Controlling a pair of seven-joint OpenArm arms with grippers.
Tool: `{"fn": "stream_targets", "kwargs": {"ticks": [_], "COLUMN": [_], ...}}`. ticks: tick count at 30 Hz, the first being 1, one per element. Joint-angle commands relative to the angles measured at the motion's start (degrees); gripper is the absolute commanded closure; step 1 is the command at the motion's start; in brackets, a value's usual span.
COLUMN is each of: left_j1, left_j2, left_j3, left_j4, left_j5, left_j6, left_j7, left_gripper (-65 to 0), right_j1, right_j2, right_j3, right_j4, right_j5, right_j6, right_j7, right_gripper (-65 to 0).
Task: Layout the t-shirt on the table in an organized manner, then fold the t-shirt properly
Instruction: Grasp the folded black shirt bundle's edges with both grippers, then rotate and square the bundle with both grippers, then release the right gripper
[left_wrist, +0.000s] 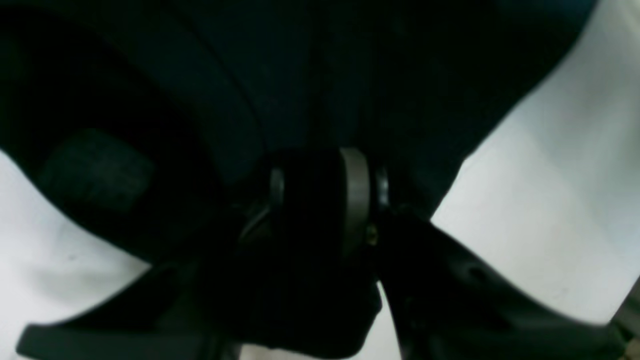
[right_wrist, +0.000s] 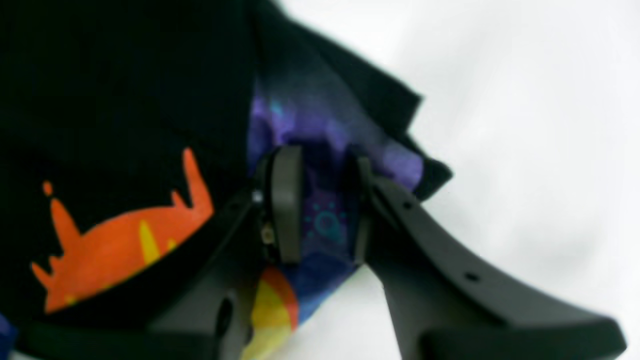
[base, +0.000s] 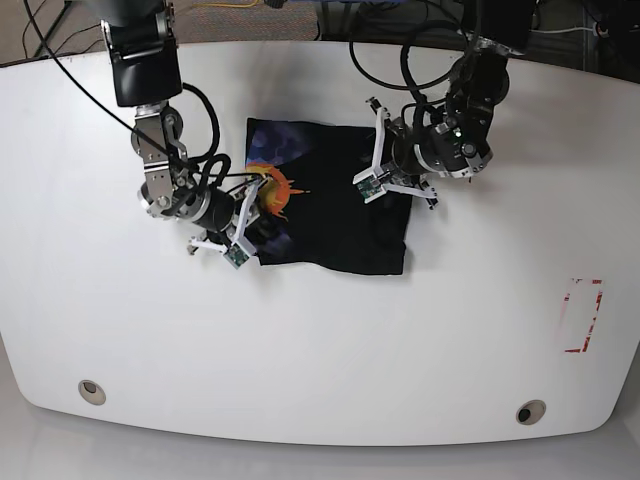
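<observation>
White table (base: 320, 340): black t-shirt (base: 340, 225) with orange print lying partly folded between the two grippers. Right gripper (base: 250, 215) at the shirt's printed edge; left gripper (base: 380, 180) at the opposite edge. Red-outlined rectangle mark (base: 585, 315) well beyond the left gripper.

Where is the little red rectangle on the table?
In the base view, the red rectangle mark sits near the table's right edge, far right of the t-shirt.

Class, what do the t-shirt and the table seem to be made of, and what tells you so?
T-shirt: soft black fabric, probably cotton knit, since it creases and bunches; matte, with a colourful print. Table: hard, smooth white top, likely laminate or plastic, glossy with soft reflections.
</observation>
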Motion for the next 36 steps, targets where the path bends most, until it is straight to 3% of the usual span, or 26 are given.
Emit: {"fn": "stream_targets", "kwargs": {"ticks": [1,5,10,19,28,36], "left_j1": [-2.77,-5.49,-9.18,-14.90,-19.12,-20.44], "left_j2": [-0.89,-2.03,-4.67,-7.57,-8.54,-8.45], "left_j3": [-0.12,-0.21,-0.12,-0.12,-0.21,-0.21], "left_j4": [-0.76,-3.75,-7.27,-10.96,-14.21,-14.39], "left_j5": [1.45,1.72,1.54,1.63,1.54,1.45], "left_j6": [0.18,0.18,0.18,0.18,0.18,0.18], "left_j7": [0.83,0.83,0.83,0.74,0.74,0.74], "left_gripper": [-11.3,-11.3,-11.3,-11.3,-11.3,-11.4], "right_j1": [-1.63,-8.22,-14.64,-22.73,-24.75,-24.40], "right_j2": [0.53,-0.43,-4.39,-10.02,-14.67,-14.94], "right_j3": [0.16,3.06,7.02,7.81,5.52,1.31], "right_j4": [2.10,6.76,12.39,19.16,21.89,22.24], "right_j5": [-0.45,-0.45,-0.71,-0.89,-0.89,-0.71], "right_j6": [0.97,0.97,0.97,0.97,0.97,0.97], "right_j7": [-1.51,-1.51,-1.86,-1.95,-4.76,-5.11], "right_gripper": [-13.0,-13.0,-13.0,-13.0,-13.0,-13.0]}}
